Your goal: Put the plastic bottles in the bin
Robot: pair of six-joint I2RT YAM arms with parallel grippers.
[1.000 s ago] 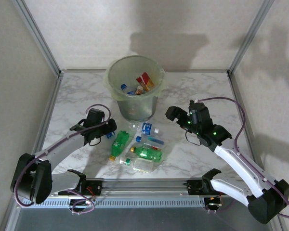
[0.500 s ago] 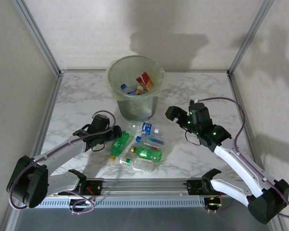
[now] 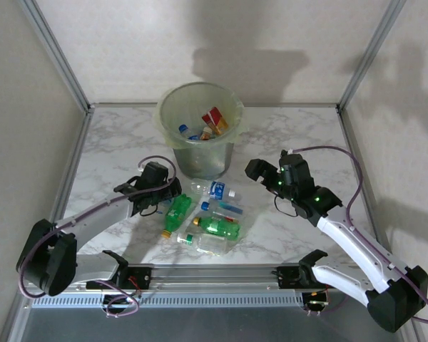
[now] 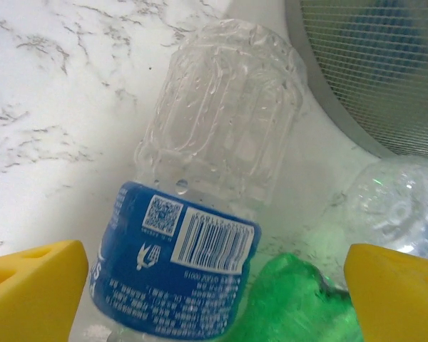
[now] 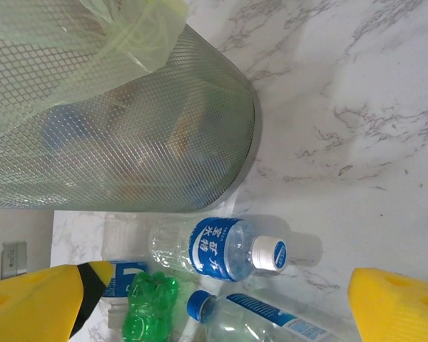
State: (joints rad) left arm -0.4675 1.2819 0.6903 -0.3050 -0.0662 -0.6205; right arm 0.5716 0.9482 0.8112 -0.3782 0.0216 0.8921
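1. Top view
   - The left tool [image 3: 170,191] hangs spread and empty at the left edge of the loose bottles [image 3: 210,217].
   - They lie on the surface [image 3: 114,142] just in front of the bin [image 3: 165,117], which stands at the far middle with a few already inside.
   - The right tool [image 3: 255,169] is spread and empty too, off to the pile's right.
   - The whole route from pile to rim reads here, as it does not from the wrists.

2. Left wrist view
   - This view gives the fit: a blue-label bottle [image 4: 200,214], clear and on its side, lies between the yellow fingers [image 4: 28,285].
   - Its base points toward the bin's mesh wall, and a green bottle [image 4: 292,303] sits against its right side.
   - To do this step well, I judge:
     - the fingers should come down astride the label band;
     - the right finger should slip between the two bottles rather than onto the green one;
     - the squeeze should be light, since thin plastic buckles;
     - the lift should go straight up before swinging over the rim.

3. Right wrist view
   - From the opposite side, the mesh wall and loose liner show close up.
   - A capped bottle [image 5: 221,249] lies just before the wall, its cap pointing right, a detail the top view leaves small.
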